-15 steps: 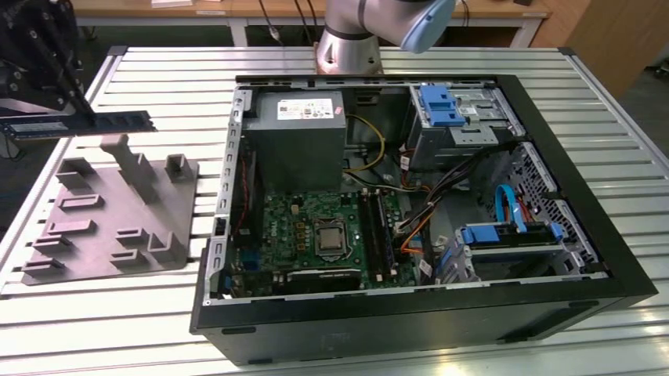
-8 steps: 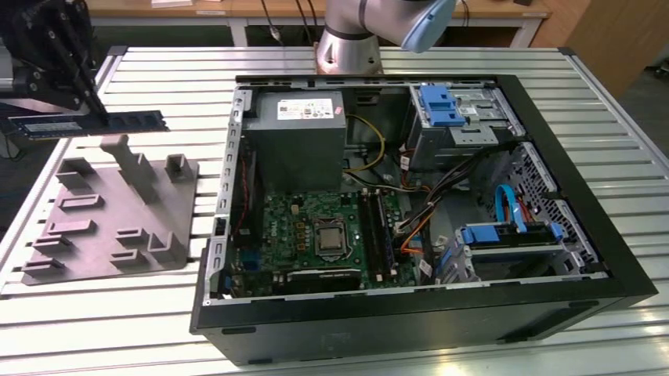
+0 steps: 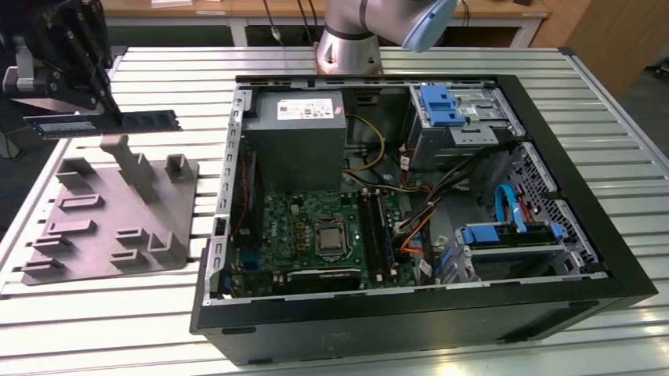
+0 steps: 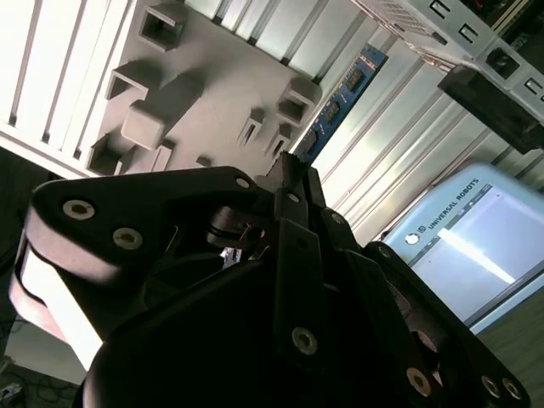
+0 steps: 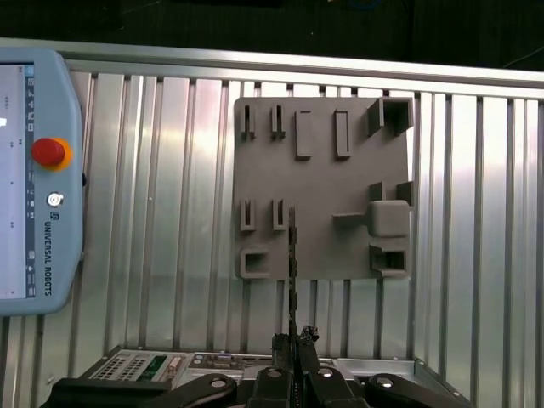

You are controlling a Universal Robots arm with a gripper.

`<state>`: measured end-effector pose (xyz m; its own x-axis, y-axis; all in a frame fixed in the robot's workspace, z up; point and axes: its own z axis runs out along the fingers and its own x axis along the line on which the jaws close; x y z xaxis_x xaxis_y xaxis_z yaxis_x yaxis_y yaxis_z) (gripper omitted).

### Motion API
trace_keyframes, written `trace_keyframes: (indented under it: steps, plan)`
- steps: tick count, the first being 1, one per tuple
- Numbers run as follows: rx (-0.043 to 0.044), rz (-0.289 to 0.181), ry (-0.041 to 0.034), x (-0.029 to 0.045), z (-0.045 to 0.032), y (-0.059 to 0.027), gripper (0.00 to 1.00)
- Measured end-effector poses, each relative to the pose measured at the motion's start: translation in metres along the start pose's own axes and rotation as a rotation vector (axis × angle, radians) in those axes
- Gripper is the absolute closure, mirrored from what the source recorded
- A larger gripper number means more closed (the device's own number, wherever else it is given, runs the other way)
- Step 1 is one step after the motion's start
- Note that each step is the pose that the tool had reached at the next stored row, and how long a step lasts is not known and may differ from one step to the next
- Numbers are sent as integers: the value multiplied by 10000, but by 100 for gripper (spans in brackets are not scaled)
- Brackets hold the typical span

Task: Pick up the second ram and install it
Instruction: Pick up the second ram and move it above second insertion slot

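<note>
The second ram (image 3: pixel 141 121), a thin, flat, dark green-blue memory stick with black chips, hangs level in the air, clamped near its middle by the black gripper (image 3: pixel 96 110), whose fingers press its two faces. It sits above the grey moulded plastic holder tray (image 3: pixel 105 227) on the slatted aluminium counter (image 3: pixel 125 313). It is well apart from the open black computer case (image 3: pixel 418 321) and the green motherboard (image 3: pixel 303 227) inside it. In the first wrist view the stick (image 5: pixel 291 255) appears edge-on over the tray.

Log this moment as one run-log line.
gripper: shut on second ram | ram: held over gray holder tray, beside open computer case | install: not yet done
</note>
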<state>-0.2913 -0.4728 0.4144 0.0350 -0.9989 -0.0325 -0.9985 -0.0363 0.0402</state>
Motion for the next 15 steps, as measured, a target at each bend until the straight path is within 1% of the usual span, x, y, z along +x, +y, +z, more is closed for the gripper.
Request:
trace_keyframes:
  steps: [4,10,15]
  plan:
    - [0,0,-1,3,-3,-90,86]
    - [-3,-1,-1,9,-6,-267,86]
    - [-4,0,-1,14,-9,-389,86]
